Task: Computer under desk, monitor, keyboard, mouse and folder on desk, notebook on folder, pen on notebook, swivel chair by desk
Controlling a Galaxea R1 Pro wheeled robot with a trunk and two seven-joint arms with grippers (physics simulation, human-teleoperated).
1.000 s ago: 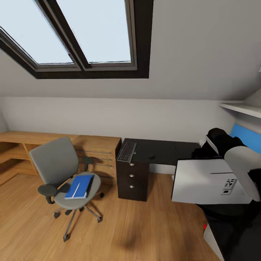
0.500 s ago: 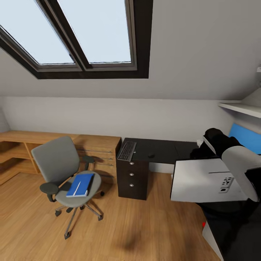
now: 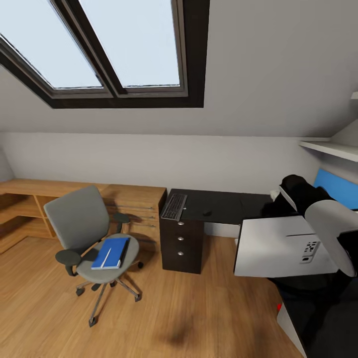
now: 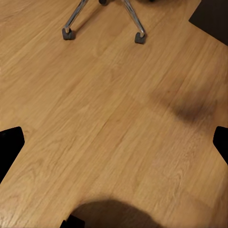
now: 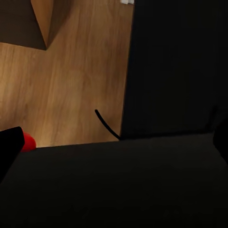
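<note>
The long black-topped desk with dark drawers and round silver knobs (image 3: 219, 206) carries a flat dark rectangular keyboard (image 3: 174, 207) at its left end, partly overhanging the front edge, and a small dark oval mouse (image 3: 207, 214) well apart to its right. On the light wood plank floor (image 3: 164, 308) stands a grey-upholstered swivel chair with black armrests and a silver wheeled base (image 3: 92, 238); its seat bears a flat bright blue folder (image 3: 111, 252) with a thin white pen (image 3: 105, 258) lying on it. Two chair casters (image 4: 66, 33) rest on the floor planks (image 4: 109, 133)
</note>
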